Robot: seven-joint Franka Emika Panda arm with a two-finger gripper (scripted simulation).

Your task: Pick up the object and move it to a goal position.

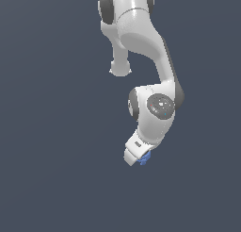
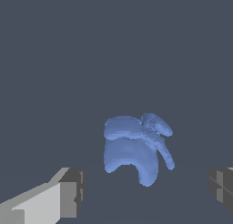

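Observation:
The object (image 2: 134, 148) is a small blue lump with several lobes. In the wrist view it lies between and just beyond my two fingers, touching neither. My gripper (image 2: 145, 191) is open, with one grey pad (image 2: 73, 191) on one side and the other pad (image 2: 223, 189) far apart on the opposite side. In the exterior view the white gripper (image 1: 136, 155) hangs low under the arm, and only a small part of the blue object (image 1: 145, 158) peeks out at its tip.
The ground (image 1: 56, 169) is a plain dark grey-blue surface with no other objects in view. The arm's white links and base (image 1: 132, 33) rise behind the gripper in the exterior view.

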